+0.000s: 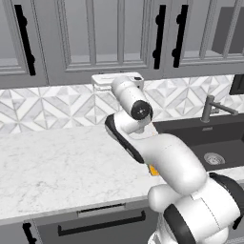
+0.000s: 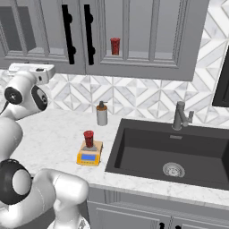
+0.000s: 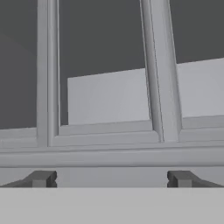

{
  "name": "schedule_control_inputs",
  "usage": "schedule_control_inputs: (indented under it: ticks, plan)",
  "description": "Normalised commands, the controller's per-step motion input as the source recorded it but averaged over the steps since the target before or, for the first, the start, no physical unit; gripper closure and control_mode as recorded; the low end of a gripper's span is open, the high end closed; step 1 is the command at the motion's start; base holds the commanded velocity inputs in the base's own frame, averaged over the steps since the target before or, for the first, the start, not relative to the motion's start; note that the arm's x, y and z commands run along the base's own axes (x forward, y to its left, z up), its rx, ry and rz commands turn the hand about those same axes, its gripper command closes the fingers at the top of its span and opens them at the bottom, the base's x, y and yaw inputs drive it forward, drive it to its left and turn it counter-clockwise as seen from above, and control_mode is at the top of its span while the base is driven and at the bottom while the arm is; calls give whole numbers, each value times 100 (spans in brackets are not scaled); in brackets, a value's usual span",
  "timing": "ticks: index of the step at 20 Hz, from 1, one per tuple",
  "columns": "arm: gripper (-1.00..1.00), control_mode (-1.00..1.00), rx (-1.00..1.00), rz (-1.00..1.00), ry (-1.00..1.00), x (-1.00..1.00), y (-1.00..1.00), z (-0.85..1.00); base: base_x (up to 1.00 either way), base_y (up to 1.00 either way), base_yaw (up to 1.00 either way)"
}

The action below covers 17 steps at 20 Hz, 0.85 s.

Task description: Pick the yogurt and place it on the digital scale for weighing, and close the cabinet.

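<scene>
While the yogurt sits on the digital scale on the counter, the empty end effector, fingers spread wide, faces the cabinet door, likely to push it shut.

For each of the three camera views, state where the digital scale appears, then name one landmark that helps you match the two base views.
Left base view: a sliver of the digital scale peeks out beside the robot's forearm, centre-right, on the counter.
Right base view: the digital scale sits left of centre on the counter beside the sink, with the yogurt on it.
Hand view: cabinet door panels; the scale is not among them.
Shared landmark: the faucet behind the sink.
</scene>
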Motion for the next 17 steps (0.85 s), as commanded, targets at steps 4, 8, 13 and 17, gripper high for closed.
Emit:
schedule_control_inputs:
  ticks: [4, 8, 13, 17]
  plan:
    - [-100, -100, 0, 4, -9, 70, 0, -25, 0, 0, 0]
    - [-100, -100, 0, 1, -17, 43, 0, -32, 0, 0, 0]
    - [-100, -100, 0, 0, -7, -10, -21, -11, 0, 0, 0]
    - [-100, -100, 0, -1, -1, -55, -51, 9, 0, 0, 0]
